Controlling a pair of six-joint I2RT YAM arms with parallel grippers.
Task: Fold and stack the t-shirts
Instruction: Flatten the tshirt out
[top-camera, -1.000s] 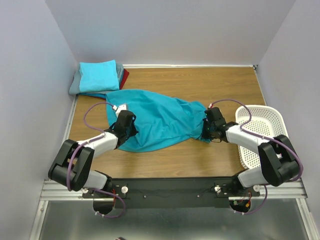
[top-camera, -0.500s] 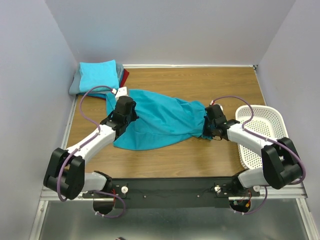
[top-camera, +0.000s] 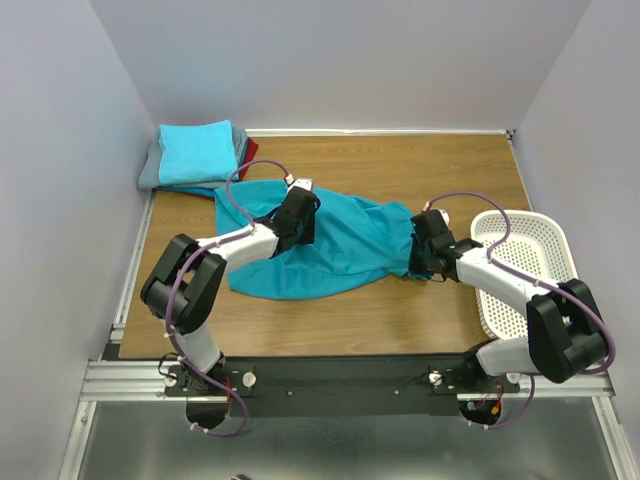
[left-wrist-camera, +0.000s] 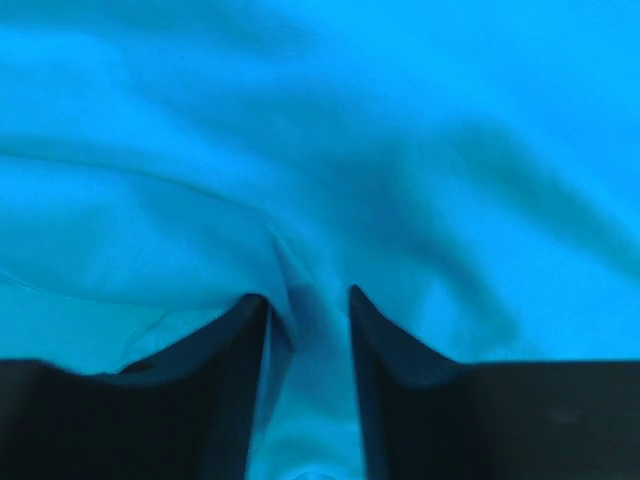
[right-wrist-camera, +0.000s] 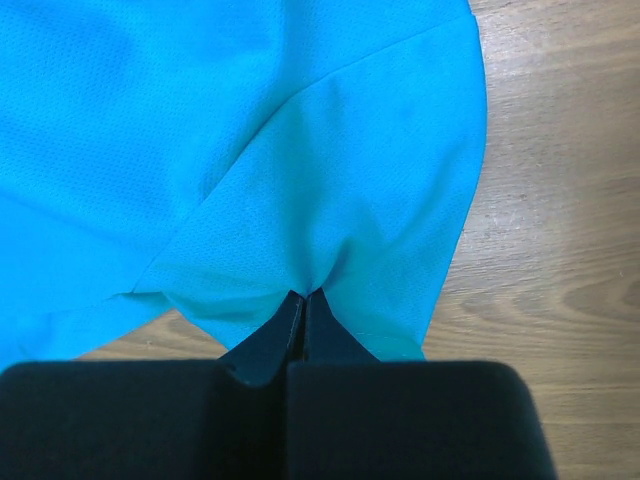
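A teal-blue t-shirt (top-camera: 345, 250) lies rumpled across the middle of the wooden table (top-camera: 400, 165). My left gripper (top-camera: 298, 218) hovers over its upper middle. In the left wrist view that gripper (left-wrist-camera: 308, 297) stands open, its fingertips pressed into a ridge of teal cloth (left-wrist-camera: 330, 150) that runs loosely between them. My right gripper (top-camera: 420, 255) is at the shirt's right end. In the right wrist view it (right-wrist-camera: 303, 295) is shut, pinching the cloth (right-wrist-camera: 300, 170) near its hem. A stack of folded t-shirts (top-camera: 197, 152), light turquoise on top with grey and dark red below, sits at the back left corner.
A white perforated basket (top-camera: 520, 265) stands at the right edge of the table beside my right arm. Walls close in on the left, back and right. Bare wood (right-wrist-camera: 560, 200) shows to the right of the shirt's hem.
My left arm swung from the shirt's left edge towards the back right, over its middle, and its jaws opened. The shirt's left part shifted. The right gripper stayed shut on the cloth.
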